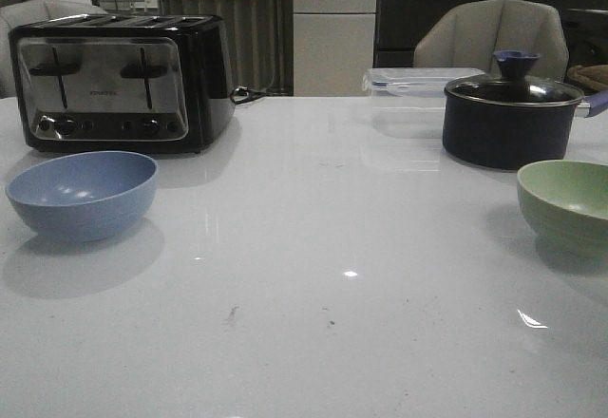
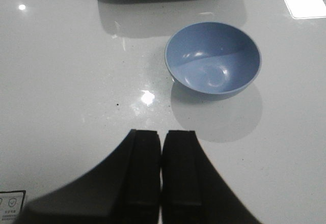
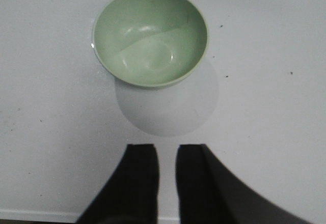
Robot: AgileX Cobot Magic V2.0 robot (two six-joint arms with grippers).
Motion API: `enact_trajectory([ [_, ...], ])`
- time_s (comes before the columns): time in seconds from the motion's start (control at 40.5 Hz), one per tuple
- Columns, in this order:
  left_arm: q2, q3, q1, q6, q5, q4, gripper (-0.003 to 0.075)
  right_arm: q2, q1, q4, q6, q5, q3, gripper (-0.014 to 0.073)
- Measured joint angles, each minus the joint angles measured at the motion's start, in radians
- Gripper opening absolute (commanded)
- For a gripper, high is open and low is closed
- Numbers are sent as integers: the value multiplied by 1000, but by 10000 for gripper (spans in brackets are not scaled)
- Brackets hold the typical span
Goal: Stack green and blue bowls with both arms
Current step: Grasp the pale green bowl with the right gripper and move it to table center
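Note:
The dusty blue bowl [image 1: 82, 193] stands upright and empty at the table's left, in front of the toaster. It also shows in the left wrist view [image 2: 213, 57], ahead of my left gripper [image 2: 162, 132], which is shut and empty above the table, well short of the bowl. The pale green bowl [image 1: 568, 204] stands upright and empty at the table's right edge of the front view. In the right wrist view the green bowl [image 3: 150, 36] lies ahead of my right gripper [image 3: 167, 147], whose jaws stand a narrow gap apart and empty. Neither arm shows in the front view.
A black and silver toaster [image 1: 119, 81] stands at the back left, close behind the blue bowl. A dark lidded pot [image 1: 508, 119] stands at the back right behind the green bowl, with a clear plastic container [image 1: 418, 81] beside it. The white table [image 1: 332, 275] lies between the bowls.

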State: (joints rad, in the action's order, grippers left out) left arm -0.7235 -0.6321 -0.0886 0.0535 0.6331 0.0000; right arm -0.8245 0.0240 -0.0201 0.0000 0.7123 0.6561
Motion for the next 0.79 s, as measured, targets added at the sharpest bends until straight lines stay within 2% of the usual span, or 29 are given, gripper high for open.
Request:
enact_trajectory([
  [0.074,-18,0,0,0,0,-6,439,-46,0,0,0,-2,0,547],
  [0.123,-30,0,0,0,0,-6,472,-77,0,0,0,-5,2,551],
  [0.247,-36,0,0,0,-4,-6,449,-187,10,0,0,-10,42,551],
  [0.444,-36,0,0,0,-8,-6,402,-383,100,-26,0,-9,159,549],
  [0.789,-36,0,0,0,-8,-6,390,-725,163,-49,-9,21,366,549],
])
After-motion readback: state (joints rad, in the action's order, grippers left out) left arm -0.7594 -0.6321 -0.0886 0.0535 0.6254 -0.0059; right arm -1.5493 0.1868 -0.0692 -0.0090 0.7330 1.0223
